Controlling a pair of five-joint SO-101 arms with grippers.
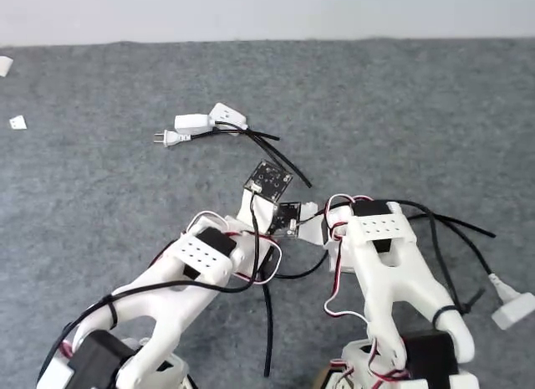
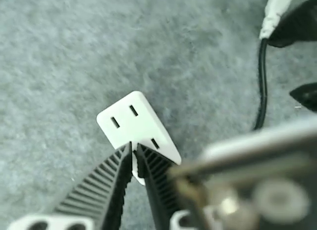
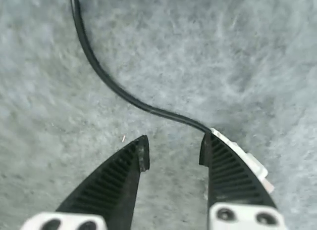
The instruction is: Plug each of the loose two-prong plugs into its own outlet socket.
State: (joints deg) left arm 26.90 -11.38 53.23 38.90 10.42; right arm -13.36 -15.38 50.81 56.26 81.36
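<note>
Gripper, left: shut on nothing, fingertips over a white outlet socket, slotted face in view, above grey carpet. Gripper, right: hovers low over the carpet with jaws well apart, nothing held; black cord ahead, white plug just behind one finger. Farther up the table: loose two-prong plug, prongs bare, just beside a white block

Jaws stand apart; white plug on black cable beside one.
</note>
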